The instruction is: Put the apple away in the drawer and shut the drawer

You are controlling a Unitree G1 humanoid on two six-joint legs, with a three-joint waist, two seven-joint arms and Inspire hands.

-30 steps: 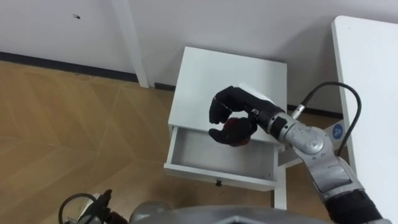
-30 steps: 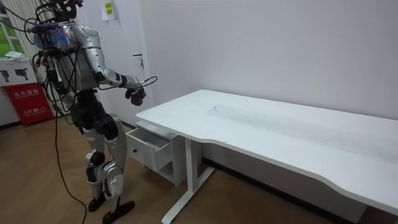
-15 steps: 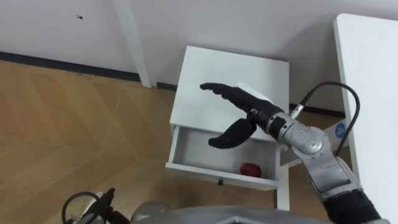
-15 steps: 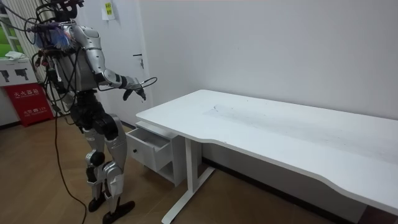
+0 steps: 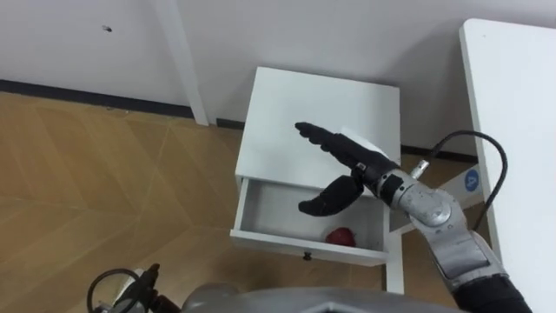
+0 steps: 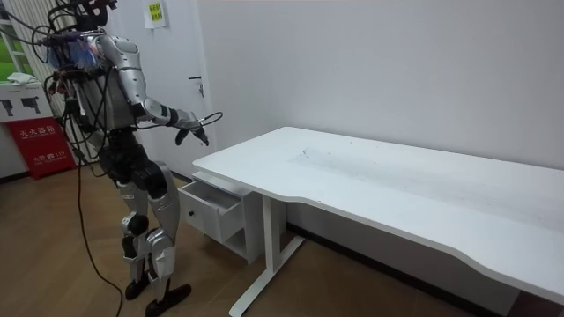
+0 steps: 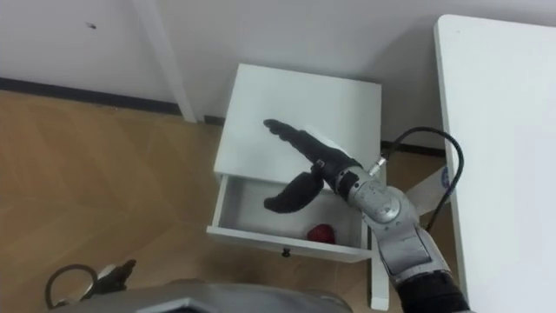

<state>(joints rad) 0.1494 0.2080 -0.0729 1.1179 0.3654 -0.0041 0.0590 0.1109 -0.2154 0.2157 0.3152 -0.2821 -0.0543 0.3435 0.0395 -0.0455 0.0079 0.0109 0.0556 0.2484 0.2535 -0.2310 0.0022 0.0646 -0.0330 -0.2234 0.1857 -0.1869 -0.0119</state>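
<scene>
Well left of the drawer and low by my body hangs my left hand (image 5: 130,291); it is open. The white nightstand's (image 5: 321,109) drawer (image 5: 274,213) stands pulled out. The red apple (image 5: 340,236) lies inside the drawer, toward its right front corner. My right hand (image 5: 352,165) hovers above the drawer, spread flat and empty, apart from the apple. The white desk (image 5: 512,130) stands right of the drawer.
</scene>
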